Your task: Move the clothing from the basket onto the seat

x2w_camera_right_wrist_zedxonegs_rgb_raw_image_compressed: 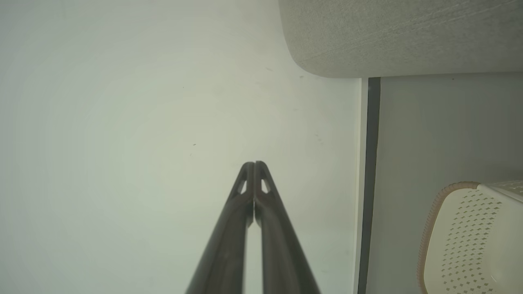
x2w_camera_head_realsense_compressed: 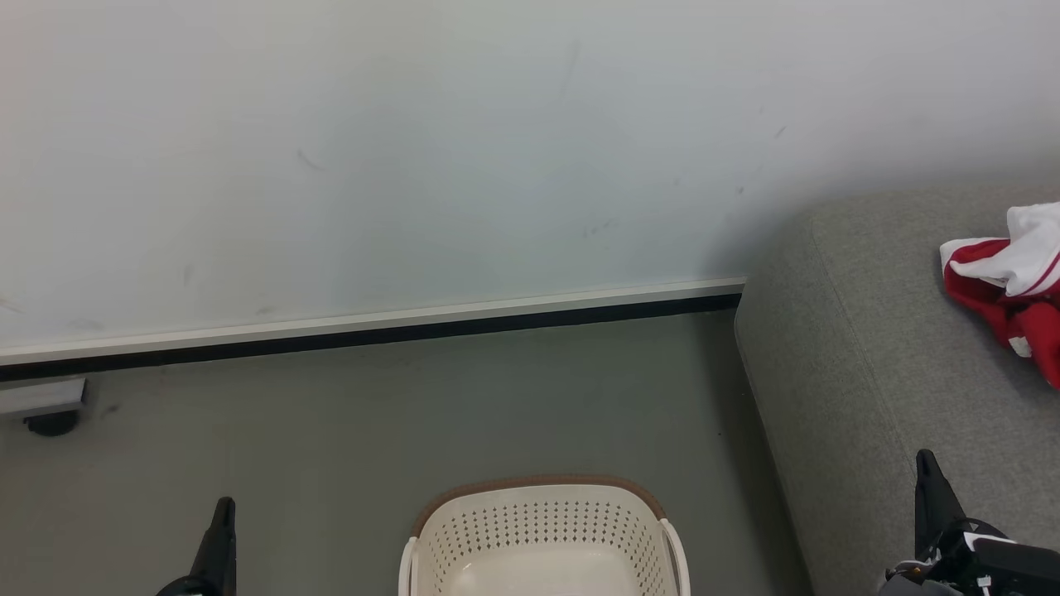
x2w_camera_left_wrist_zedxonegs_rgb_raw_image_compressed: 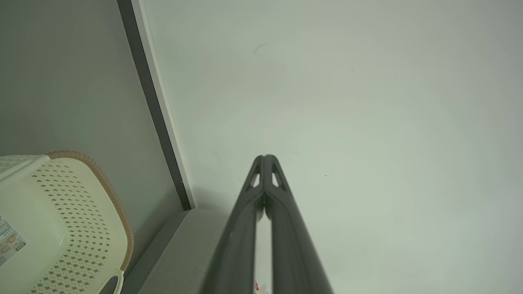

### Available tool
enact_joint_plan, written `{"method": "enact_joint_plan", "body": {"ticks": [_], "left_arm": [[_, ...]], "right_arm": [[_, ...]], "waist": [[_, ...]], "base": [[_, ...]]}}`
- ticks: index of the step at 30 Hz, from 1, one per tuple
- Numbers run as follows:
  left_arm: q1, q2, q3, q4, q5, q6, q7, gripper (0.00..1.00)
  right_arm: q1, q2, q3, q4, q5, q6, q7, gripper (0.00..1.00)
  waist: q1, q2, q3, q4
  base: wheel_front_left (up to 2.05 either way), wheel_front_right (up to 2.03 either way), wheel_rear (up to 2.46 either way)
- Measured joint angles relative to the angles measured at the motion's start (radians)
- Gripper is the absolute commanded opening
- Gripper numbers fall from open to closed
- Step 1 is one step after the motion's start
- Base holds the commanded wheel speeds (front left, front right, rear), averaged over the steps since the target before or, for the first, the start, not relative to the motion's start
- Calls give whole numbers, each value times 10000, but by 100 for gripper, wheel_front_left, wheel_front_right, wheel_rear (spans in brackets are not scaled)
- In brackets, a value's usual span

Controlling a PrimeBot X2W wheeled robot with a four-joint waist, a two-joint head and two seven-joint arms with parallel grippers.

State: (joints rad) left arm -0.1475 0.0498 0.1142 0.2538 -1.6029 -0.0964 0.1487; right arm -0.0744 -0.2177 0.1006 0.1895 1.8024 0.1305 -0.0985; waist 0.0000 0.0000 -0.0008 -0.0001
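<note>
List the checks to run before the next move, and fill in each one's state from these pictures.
1. Clothing lies on the seat: ok.
2. Whole garment is supported by the seat: cannot tell, the head view's right edge cuts it off.
3. Basket is emptied: cannot tell. The parts in view hold no garment, but its near end is out of frame.
4. Left gripper is free: ok, fingers shut tip to tip with nothing between the tips.
5. Right gripper is free: ok, shut the same way and holding nothing.
6. Both grippers are apart from the basket: ok.
</note>
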Motion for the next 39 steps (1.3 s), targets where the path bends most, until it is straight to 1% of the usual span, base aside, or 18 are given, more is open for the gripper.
{"method": "enact_joint_plan", "body": {"ticks": [39], "left_arm": [[-1,0,2,0,0,0,0,0]], "right_arm": [[-1,-150,186,-50,136,0,-165,0]], "waist": [[0,0,1,0]], "base": [[0,0,0]]}}
